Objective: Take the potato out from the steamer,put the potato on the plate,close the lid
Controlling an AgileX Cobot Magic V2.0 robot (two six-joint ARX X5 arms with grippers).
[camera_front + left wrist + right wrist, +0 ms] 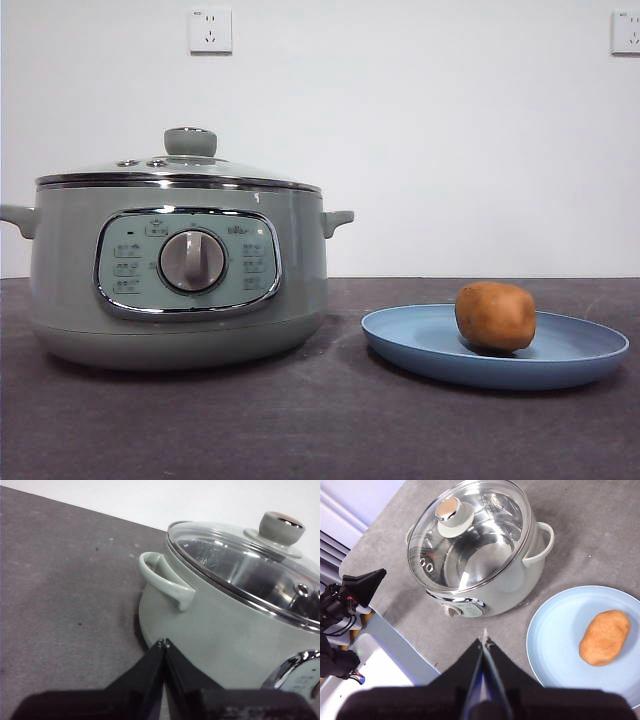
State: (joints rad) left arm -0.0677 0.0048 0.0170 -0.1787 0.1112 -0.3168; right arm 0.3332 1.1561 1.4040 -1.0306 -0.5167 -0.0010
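We see the potato [495, 316] on the plate [420, 345], at 3 o'clock of the steamer [60, 290]; lid [470, 540] seated. Both grippers, left [164, 641] and right [485, 640], are closed, empty. Only risk: retreating arms nudging the plate.

The dark grey, matte table surface [330, 420] carries two items directly: the round sage-green electric steamer [180, 270] with chrome rim, and beside it, apart, the shallow light-blue plastic plate [420, 345].
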